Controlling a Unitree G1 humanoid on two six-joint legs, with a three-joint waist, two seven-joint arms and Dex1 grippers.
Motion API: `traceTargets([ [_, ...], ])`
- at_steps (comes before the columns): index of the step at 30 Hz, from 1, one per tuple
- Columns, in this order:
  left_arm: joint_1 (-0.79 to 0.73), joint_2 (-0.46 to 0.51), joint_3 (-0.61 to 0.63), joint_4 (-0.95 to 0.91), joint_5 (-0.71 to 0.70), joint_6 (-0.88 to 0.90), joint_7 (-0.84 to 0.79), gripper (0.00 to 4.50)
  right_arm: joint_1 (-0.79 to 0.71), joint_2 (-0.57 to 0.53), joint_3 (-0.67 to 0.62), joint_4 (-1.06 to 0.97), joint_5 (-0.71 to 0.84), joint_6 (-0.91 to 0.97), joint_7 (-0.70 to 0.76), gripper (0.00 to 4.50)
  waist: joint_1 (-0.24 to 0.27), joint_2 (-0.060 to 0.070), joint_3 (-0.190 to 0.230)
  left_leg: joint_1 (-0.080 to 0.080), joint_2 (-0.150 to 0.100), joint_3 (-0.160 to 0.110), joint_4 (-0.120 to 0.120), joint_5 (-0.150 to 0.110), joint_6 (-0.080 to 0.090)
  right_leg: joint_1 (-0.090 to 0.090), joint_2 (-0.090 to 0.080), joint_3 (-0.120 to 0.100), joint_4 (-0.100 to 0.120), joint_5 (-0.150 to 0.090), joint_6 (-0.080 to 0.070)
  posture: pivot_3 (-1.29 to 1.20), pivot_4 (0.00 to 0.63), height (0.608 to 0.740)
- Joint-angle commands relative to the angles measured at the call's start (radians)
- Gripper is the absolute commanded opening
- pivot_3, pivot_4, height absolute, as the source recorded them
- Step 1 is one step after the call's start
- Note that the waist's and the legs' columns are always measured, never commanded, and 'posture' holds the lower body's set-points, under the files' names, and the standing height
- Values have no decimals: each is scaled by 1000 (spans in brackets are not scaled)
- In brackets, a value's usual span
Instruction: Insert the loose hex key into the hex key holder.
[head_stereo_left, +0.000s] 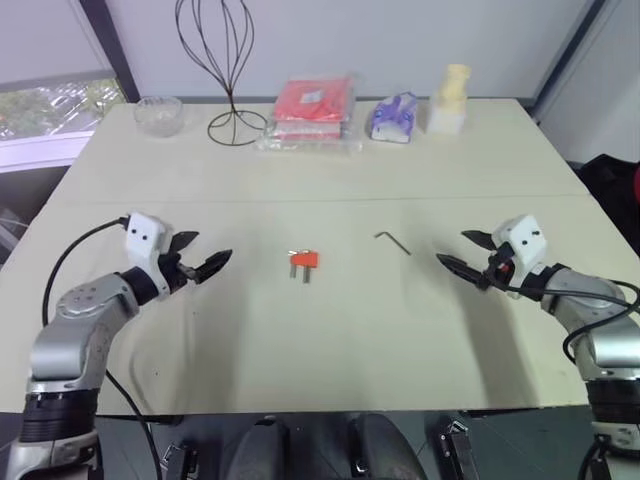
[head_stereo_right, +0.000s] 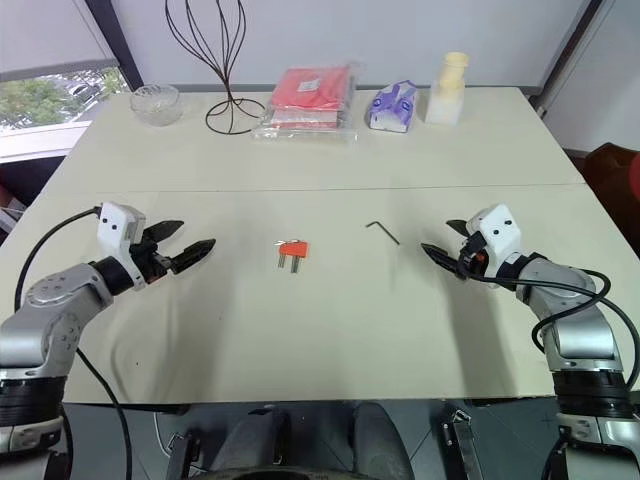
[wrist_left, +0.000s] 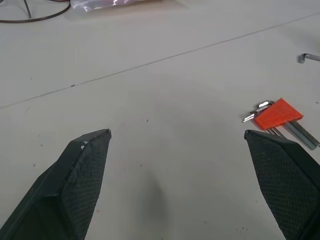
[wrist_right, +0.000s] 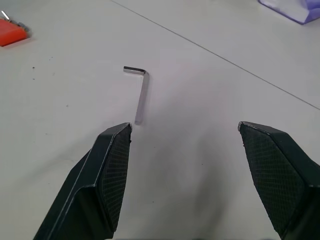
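Two claws hang over the table (head_stereo_left: 330, 370), and both are empty. The left claw (head_stereo_left: 201, 257) is wide open, near the left edge, pointing at the hex key holder (head_stereo_left: 304, 260). That little orange block lies flat near the middle of the table, with short keys sticking out toward the front edge. It is small and light, so I think a push from a claw tip could slide it away or spin it.

Next comes the loose hex key (head_stereo_left: 393, 241), a bit toward the right edge and well apart from the block. It lies flat and is very thin. I think the claw tips could scrape the table and slip past it, or flick it away.

The right claw (head_stereo_left: 466, 253) is open too, close to the key but not touching. If the key is held crooked, it may miss the block's slot.
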Motion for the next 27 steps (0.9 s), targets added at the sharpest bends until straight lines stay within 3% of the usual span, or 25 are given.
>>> traceTargets([
  [1, -21, 16, 13, -11, -3, -13, -9, 4464, -4, 0, -14, -13, -2, -24, -2, 3540, 0, 0, 0, 0, 0, 0, 0, 0, 0, 0, 0, 0, 0, 0, 0, 0, 150, 740],
  [12, -111, 37, -24, 95, 37, -66, -77, 4464, -75, 7, 31, 15, -17, -28, 22, 3540, -2, 0, 0, 0, 0, 0, 0, 0, 0, 0, 0, 0, 0, 0, 0, 0, 150, 740],
  [20, -264, 227, -172, 189, 62, -137, -467, 4464, -331, 211, 292, 181, -97, -134, 138, 3540, -29, 0, 3, 0, 0, 0, 0, 0, 0, 0, 3, 0, 0, 0, -1, 0, 150, 740],
  [27, -304, 276, -206, 180, 61, -120, -573, 4464, -535, 396, 395, 553, -165, -312, 238, 3540, -33, 1, 5, -1, 1, 0, -1, 0, 0, -2, 3, 0, 1, 0, -1, 0, 150, 740],
])
